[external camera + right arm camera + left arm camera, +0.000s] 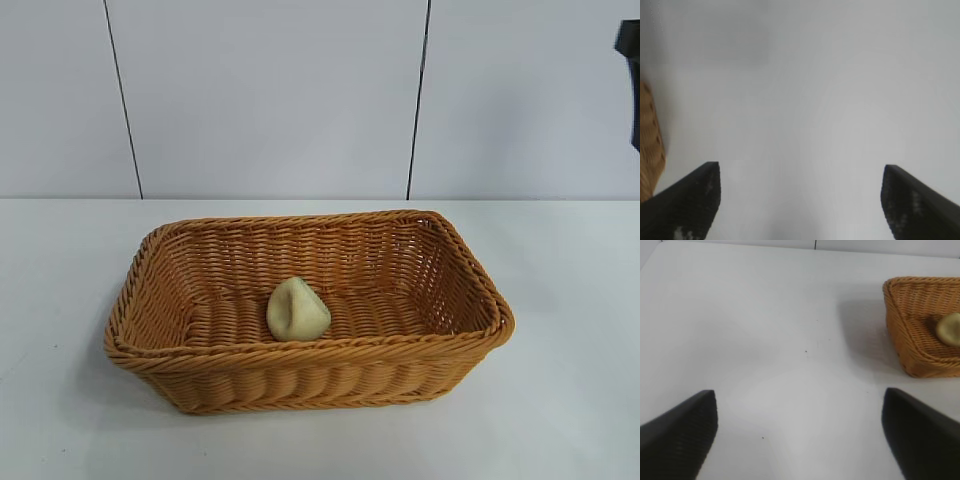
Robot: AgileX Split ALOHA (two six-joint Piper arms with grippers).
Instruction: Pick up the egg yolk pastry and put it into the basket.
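**Pastry in the basket, both grippers empty**

One egg yolk pastry (297, 310) lies on the floor of the one basket (310, 352), near its front wall, mid-worktop (570, 400). From the left wrist, the frame's right edge cuts it off. The left gripper (800, 435) hangs wide over bare worktop. The right gripper (800, 200), also wide, holds nothing; outside, only a dark sliver shows at the frame's right edge.

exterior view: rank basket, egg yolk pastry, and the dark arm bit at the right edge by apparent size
1. basket, far the largest.
2. egg yolk pastry, lying inside it.
3. right arm, only a sliver in frame and cropped, so close to the pastry; its rank is unsure.
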